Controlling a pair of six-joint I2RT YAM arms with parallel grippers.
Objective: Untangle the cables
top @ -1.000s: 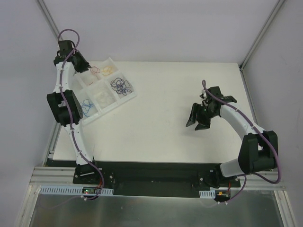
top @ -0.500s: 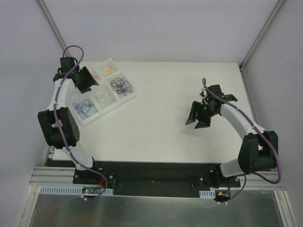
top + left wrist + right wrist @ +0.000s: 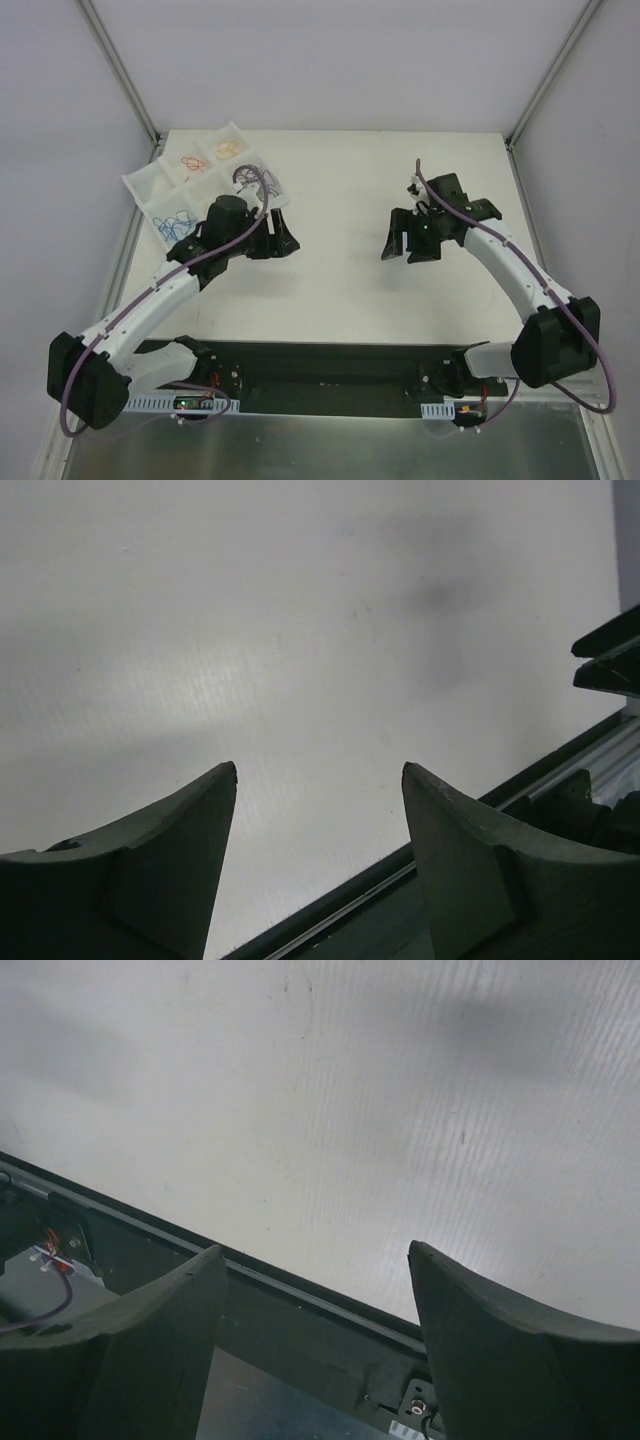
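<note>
Cables (image 3: 256, 184) sit at the far left of the table (image 3: 340, 300), all inside a white divided tray (image 3: 138, 181). The blue ones (image 3: 178, 217) fill the near-left compartment. Red ones (image 3: 188, 160) and orange ones (image 3: 228, 150) lie in the far compartments. A dark black-and-purple clump occupies the right compartment, partly crossed by the left arm's thick lead. The walls presumably keep separated colours from snagging each other again. The dark clump looks sorted like the other colours. No cable has a real long axis: each is a flat curl of loops pointing no single way. The tray itself sits skewed to the table edges, its longer side running from left toward far right.

Just right of the tray, near the dark clump's compartment, the left gripper (image 3: 277, 243) hangs over bare table. Its fingers are spread wide with nothing between them. Well apart to the right, the right gripper (image 3: 405, 247) is likewise wide open and empty, and faces the left one across the middle. I judge that both are held clear of the tray, over free table where a cable could be pulled apart.
</note>
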